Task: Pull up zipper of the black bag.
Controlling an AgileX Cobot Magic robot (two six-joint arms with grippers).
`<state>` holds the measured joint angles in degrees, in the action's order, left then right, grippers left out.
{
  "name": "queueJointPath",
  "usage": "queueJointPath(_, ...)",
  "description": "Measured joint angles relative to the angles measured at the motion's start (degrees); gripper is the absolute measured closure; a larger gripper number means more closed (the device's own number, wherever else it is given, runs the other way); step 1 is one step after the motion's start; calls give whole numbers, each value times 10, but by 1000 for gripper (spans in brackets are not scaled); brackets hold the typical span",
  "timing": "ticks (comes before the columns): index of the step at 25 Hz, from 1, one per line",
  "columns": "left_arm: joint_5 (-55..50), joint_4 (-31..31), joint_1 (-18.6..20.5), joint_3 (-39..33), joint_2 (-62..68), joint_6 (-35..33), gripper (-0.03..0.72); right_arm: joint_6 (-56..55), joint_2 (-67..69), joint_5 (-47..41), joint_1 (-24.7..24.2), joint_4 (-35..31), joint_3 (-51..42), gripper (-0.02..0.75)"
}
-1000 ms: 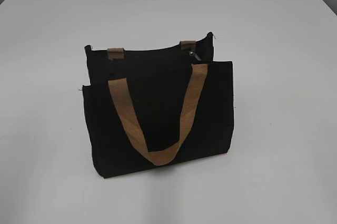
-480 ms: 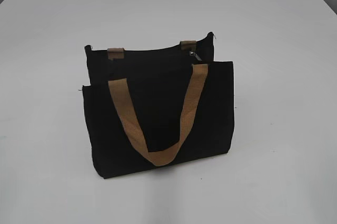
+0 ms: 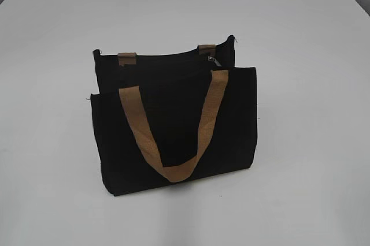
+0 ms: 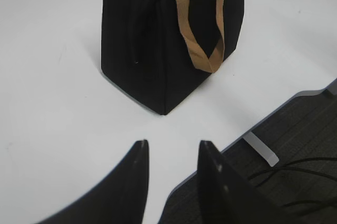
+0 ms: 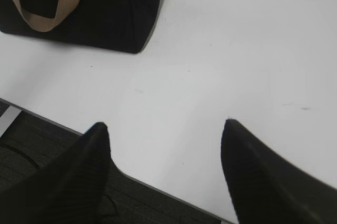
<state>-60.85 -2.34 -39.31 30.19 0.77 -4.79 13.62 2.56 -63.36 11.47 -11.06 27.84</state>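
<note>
White table (image 3: 312,38), matte, bare; grey carpet floor (image 4: 300,145) with black cables (image 4: 295,174) beyond edge.

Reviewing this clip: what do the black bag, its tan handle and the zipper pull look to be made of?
Black bag: matte woven fabric, likely canvas; it takes no glare and creases softly.
Tan handle: woven webbing, with a ribbed weave faintly visible.
Zipper: probably metal, small, showing a silvery glint; too tiny to be sure.

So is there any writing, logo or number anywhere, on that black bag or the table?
None that can be read.
The black bag shows plain fabric, with no label or logo in any view.
Its tan handles are unmarked.
The white table carries only faint specks, no text.
</note>
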Motion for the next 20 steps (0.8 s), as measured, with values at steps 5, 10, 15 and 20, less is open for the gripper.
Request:
queueJointPath(5, 0, 0, 0, 0, 0, -1, 447, 0, 0, 2, 0, -1, 0, 225)
queueJointPath(10, 0, 0, 0, 0, 0, -1, 449, 0, 0, 3, 0, -1, 0, 225)
queueJointPath(15, 0, -1, 17, 0, 0, -1, 449, 0, 0, 4, 0, -1, 0, 225)
queueJointPath(20, 1, -2, 189, 0, -1, -2, 449, 0, -1, 4, -37, -6, 0, 229)
